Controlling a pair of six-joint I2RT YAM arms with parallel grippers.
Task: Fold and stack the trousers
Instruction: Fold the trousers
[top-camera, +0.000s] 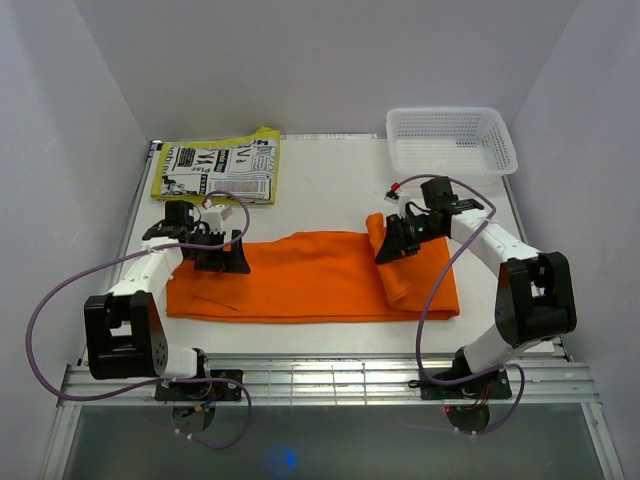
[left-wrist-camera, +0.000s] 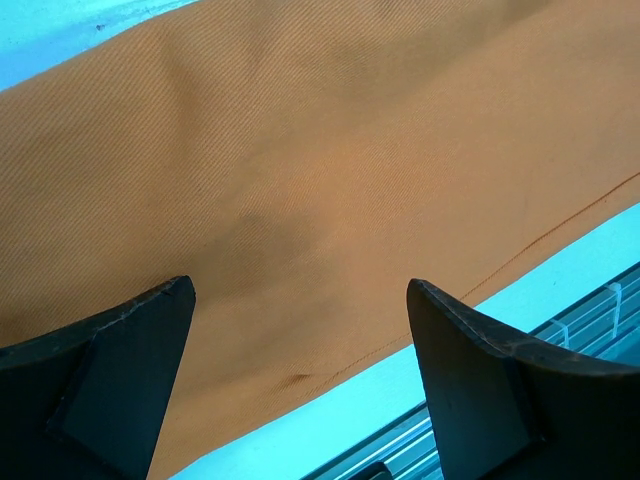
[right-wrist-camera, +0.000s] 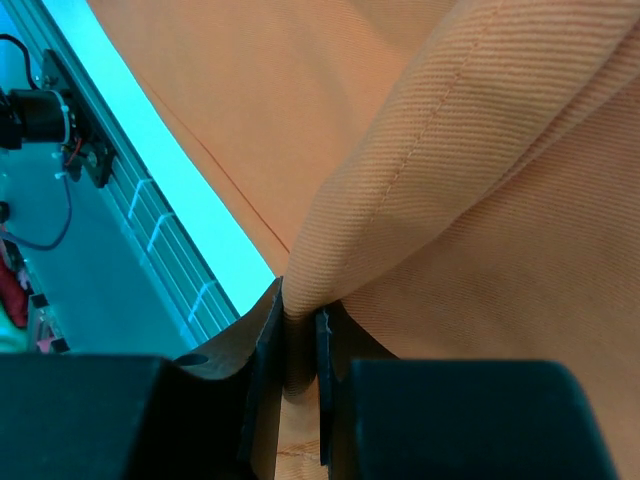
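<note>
Orange trousers (top-camera: 300, 278) lie flat across the middle of the table (top-camera: 330, 170), with the right end lifted into a fold. Right gripper (right-wrist-camera: 298, 325) pinches a thin ridge of cloth at that end. The bite looks deep but could slip under tension. Left gripper (left-wrist-camera: 300, 290) hangs spread wide over the left end, grasping nothing, so the unpinned cloth may drag and skew the fold.

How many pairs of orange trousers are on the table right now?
1. The trousers lie across the table, right end pinched in the right gripper; another could hide underneath.
</note>
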